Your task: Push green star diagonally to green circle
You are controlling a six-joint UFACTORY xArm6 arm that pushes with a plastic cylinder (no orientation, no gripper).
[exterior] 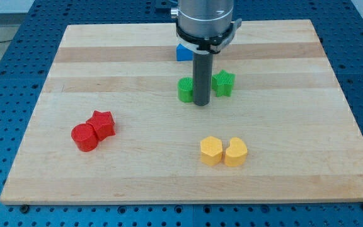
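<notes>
Writing: none readable on blocks or tabletop (137,183)
Jaws: none; a plain rod
My tip (201,103): between the two green blocks
Green star (224,82): just right of tip
Green circle (186,89): left, perhaps touching the rod
Blue block (183,53): behind, shape unclear

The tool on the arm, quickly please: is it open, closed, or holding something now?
No jaws: my tip, a straight dark rod's end, holds nothing and stands between the green circle block and green star block.

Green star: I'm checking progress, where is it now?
The green star sits right of centre in the view's upper half, just right of my tip, with the green circle left of it.
</notes>
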